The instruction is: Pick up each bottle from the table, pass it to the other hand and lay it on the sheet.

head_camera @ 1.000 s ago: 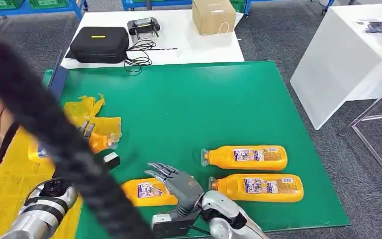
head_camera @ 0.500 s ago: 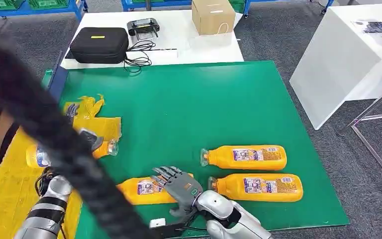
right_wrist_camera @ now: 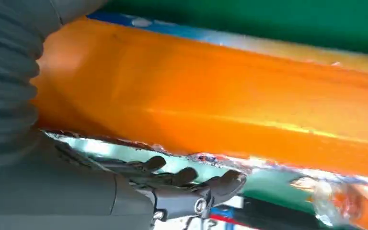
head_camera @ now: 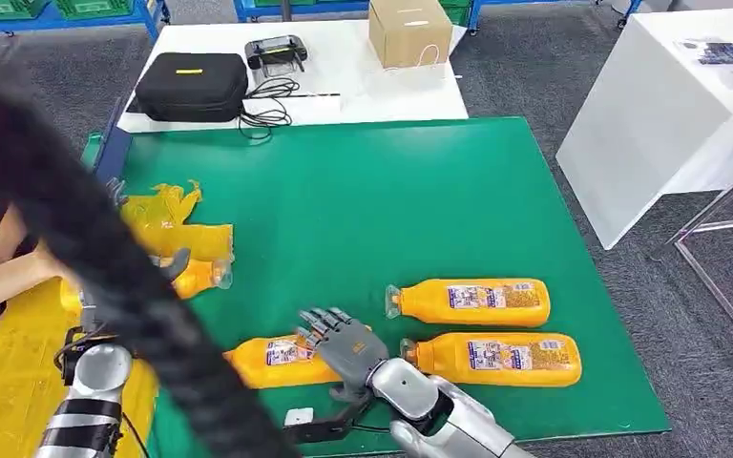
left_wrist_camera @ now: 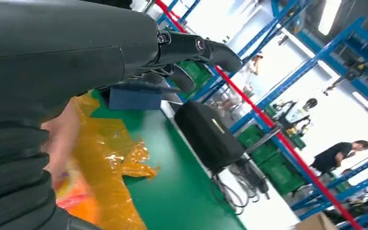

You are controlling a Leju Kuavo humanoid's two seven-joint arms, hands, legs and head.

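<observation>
The green-topped bench (head_camera: 391, 191) carries four orange bottles, all lying on their sides. Near the front edge, the right hand (head_camera: 344, 348) rests over the base end of one bottle (head_camera: 272, 361), fingers spread across its top; the right wrist view shows the orange body (right_wrist_camera: 211, 115) pressed close against the palm with the dark fingers (right_wrist_camera: 187, 177) curling beneath it, but whether they have closed on it cannot be told. Two more bottles lie just beside that hand toward the front right corner: the farther bottle (head_camera: 472, 301) and the nearer bottle (head_camera: 496, 358), parallel and close together, caps toward the hand. At the left edge the yellow sheet (head_camera: 5, 363) holds a fourth bottle (head_camera: 196, 277), partly hidden by a dark cable (head_camera: 86, 248). The left hand (head_camera: 167, 262) is raised clear of this bottle; in the left wrist view its fingers (left_wrist_camera: 191, 45) extend apart, holding nothing. A person's arm (head_camera: 0, 272) reaches in at the left edge.
</observation>
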